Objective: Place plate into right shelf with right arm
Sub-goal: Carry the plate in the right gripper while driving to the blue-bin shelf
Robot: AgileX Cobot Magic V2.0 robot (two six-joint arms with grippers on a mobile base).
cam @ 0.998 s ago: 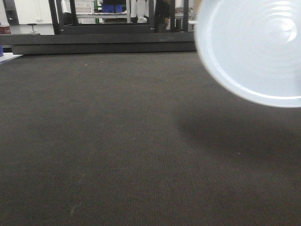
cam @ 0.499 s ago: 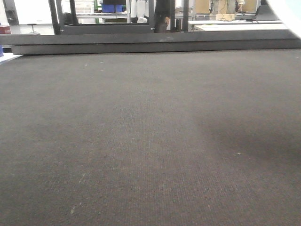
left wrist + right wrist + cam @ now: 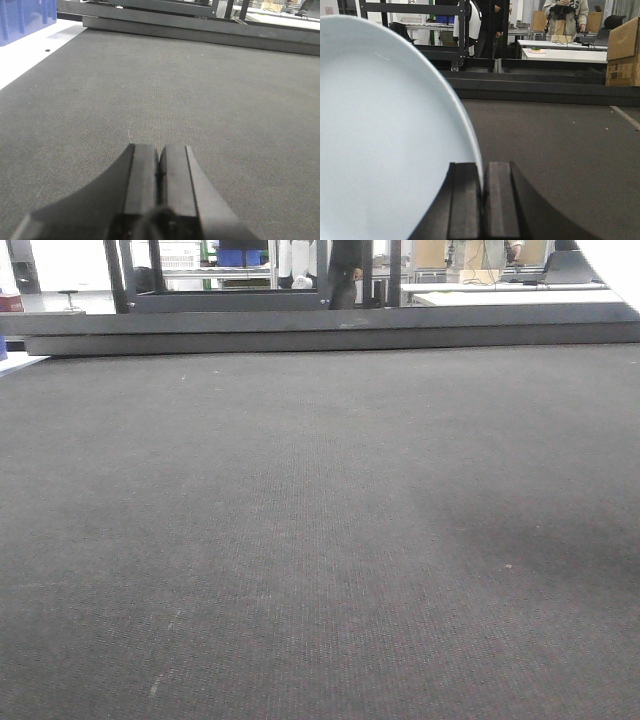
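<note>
**Plate in transit, shelf not yet reached**
My right end effector (image 3: 483, 172) pinches the rim of the pale blue plate (image 3: 385, 140), which stands on edge up and to its left, held above the dark counter (image 3: 560, 150). I judge the next move is a swing rightward to the shelf, which I cannot see. My left end effector (image 3: 159, 155) is pressed together and empty. I count one plate and two end effectors.

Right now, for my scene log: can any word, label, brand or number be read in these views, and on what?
No text can be read in any view.
plate: plain pale surface, no print shows.
cardboard box: any marking is too small and blurred to read.
blue crate: no label shows.
</note>
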